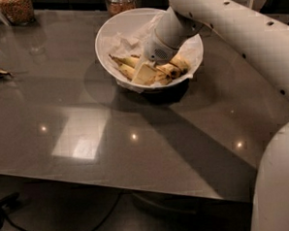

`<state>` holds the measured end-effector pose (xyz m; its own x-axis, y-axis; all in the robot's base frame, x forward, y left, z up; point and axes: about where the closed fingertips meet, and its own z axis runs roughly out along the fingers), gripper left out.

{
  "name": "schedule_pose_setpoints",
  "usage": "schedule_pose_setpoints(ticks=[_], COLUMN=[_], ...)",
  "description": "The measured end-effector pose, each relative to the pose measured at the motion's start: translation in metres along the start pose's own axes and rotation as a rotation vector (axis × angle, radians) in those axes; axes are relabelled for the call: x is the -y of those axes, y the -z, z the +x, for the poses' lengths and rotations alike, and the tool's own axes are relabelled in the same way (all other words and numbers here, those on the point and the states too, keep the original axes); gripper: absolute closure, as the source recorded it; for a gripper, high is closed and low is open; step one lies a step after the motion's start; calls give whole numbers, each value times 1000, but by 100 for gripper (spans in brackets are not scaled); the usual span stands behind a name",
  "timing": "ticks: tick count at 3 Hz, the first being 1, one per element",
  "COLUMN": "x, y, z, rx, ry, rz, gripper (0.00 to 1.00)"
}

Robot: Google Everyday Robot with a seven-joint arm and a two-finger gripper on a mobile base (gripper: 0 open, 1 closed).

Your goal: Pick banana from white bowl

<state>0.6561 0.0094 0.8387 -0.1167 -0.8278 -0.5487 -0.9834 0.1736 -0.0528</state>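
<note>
- Grasp step: the gripper [145,74] sits inside the white bowl [103,39], among the bananas [123,61] (whether it grips one, I cannot tell)
- Next, by my judgement: secure one and lift it clear of the bowl's rim

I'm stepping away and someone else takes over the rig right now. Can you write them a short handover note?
The gripper is down inside the white bowl, at the pile of bananas near its front. A hold on one cannot be confirmed.
Things: the bowl stands on the far part of the grey table, lined with crumpled paper. Bananas lie in it.
Done: the arm has reached into the bowl.
Left: secure one banana and lift it clear of the bowl.
</note>
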Motion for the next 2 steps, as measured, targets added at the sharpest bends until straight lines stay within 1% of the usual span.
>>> schedule_pose_setpoints(ticks=[1, 2], x=[0, 2], y=[2, 4], z=[-2, 1], rx=[-1, -24], ry=[0, 7], rz=[0, 9], gripper=[70, 93])
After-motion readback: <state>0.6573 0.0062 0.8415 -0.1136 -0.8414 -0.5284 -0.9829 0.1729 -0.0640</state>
